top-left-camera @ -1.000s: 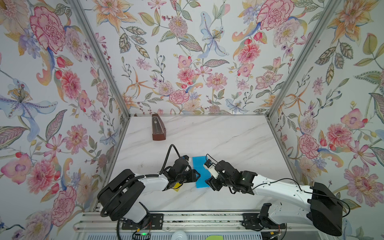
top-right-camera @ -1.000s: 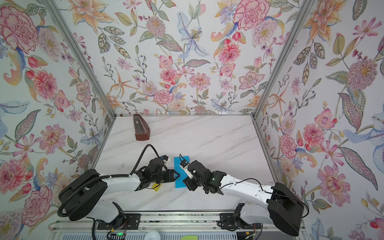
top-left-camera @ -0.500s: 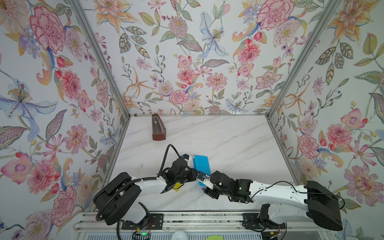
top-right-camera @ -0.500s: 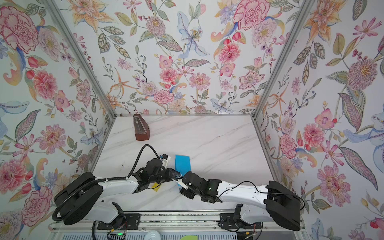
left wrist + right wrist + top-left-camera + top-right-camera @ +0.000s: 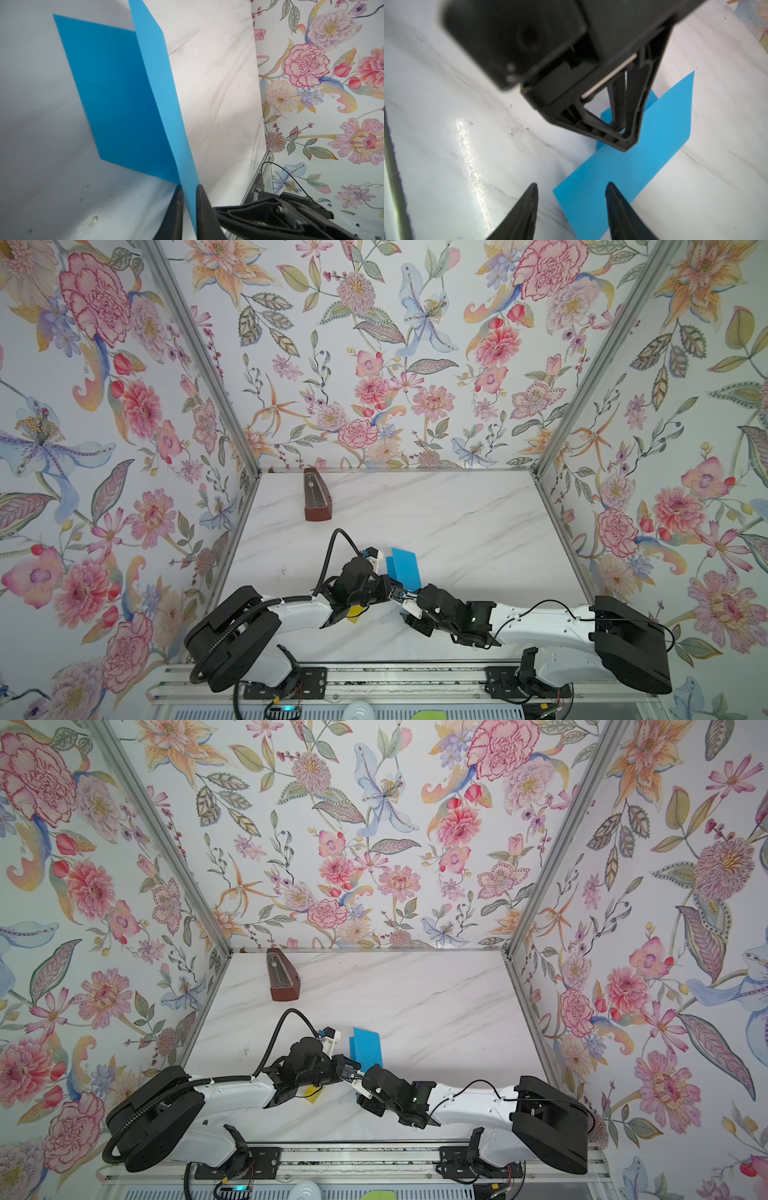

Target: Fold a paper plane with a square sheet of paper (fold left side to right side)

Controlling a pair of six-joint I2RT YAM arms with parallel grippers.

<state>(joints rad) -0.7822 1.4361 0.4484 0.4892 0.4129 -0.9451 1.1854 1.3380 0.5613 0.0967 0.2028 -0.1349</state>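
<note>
Firstly, the square sheet of paper [image 5: 405,569]: bright blue and plain. It sits at the front middle of the white marbled tabletop [image 5: 457,522], just beyond the point where the two arms meet. Condition: partly folded. In the left wrist view one part lies flat on the tabletop, while the other rises from a straight fold line and stands tilted above it.

Left claw [image 5: 189,197]: jaws nearly together, pinching the near edge of the raised part, one finger on each face. The right wrist view shows the same pinch from the opposite side.

Right claw [image 5: 572,185]: jaws roughly half apart, holding nothing. It is low over the near end of the sheet, and a corner of the blue paper shows between its fingers. Whether the tips touch paper or tabletop cannot be told.

Brown wooden metronome [image 5: 316,502]: upright near the back left corner of the tabletop, well apart from the sheet.

Small yellow block [image 5: 355,611]: on the tabletop, mostly hidden beneath the left arm's wrist.
</note>
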